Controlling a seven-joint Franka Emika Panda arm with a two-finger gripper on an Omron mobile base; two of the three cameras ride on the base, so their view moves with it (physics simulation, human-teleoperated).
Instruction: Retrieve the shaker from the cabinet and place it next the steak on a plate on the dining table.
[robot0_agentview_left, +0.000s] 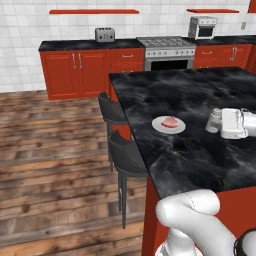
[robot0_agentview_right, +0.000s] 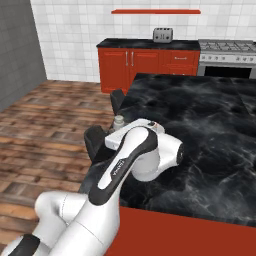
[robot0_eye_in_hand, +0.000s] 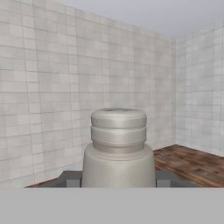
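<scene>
Most of the task is being shown as done. On the dining table, the plate with the steak is lying left; right of it, the shaker is being pinched by the gripper. Placement is being awaited.

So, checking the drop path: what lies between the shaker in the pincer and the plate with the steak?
Nothing: in the left base view only bare black marble of the dining table separates the shaker from the plate.
</scene>
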